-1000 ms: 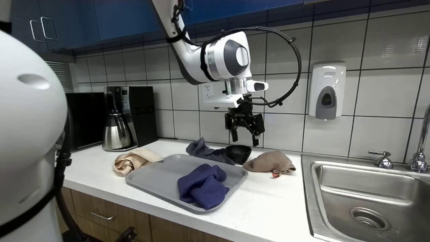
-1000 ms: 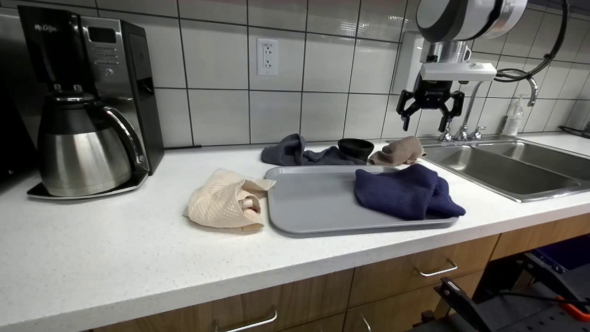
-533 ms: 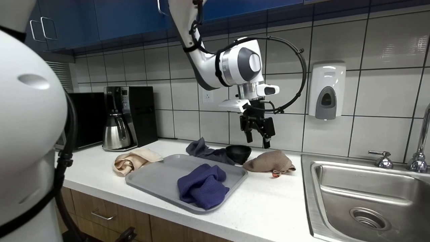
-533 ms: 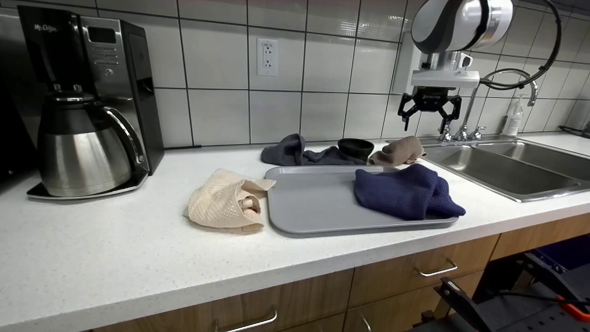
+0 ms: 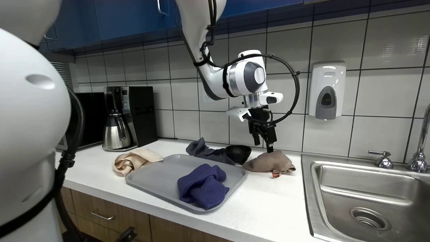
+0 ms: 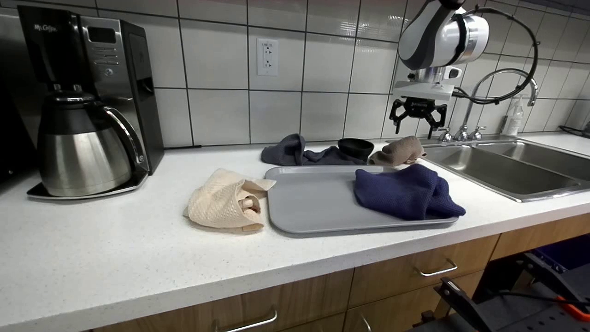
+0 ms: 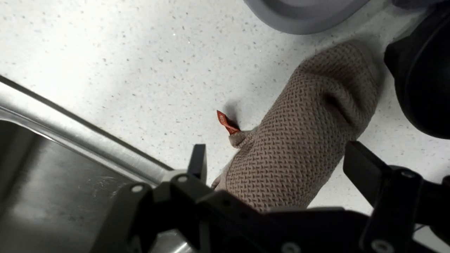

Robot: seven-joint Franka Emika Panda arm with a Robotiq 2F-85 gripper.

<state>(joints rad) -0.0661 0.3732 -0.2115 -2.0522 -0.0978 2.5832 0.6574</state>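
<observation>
Wrist view: hovering with gripper (image 7: 277, 162) jaws apart above brown waffle-weave towel (image 7: 291, 147) on countertop (image 7: 147, 70), at eight o'clock from black bowl (image 7: 423, 84); should handle soft, light, non-slip, best pinched across midsection.

1. Brown cloth (image 7: 281, 151): coarse weave, matt, rough.
2. Blue cloth (image 6: 401, 193): textured weave, matt.
3. Tray (image 6: 309, 198): plastic-looking, smooth, matt.
4. Sink (image 5: 356, 183): metal, soft shine.
5. Counter (image 6: 138, 249): smooth, stone-like.
6. Tiles (image 6: 216, 60): smooth, glossy.
7. Drawers (image 6: 309, 286): wood grain, smooth.
8. Carafe (image 6: 83, 161): brushed metal.
9. Gripper (image 6: 413, 133): smooth, mostly matt.
</observation>
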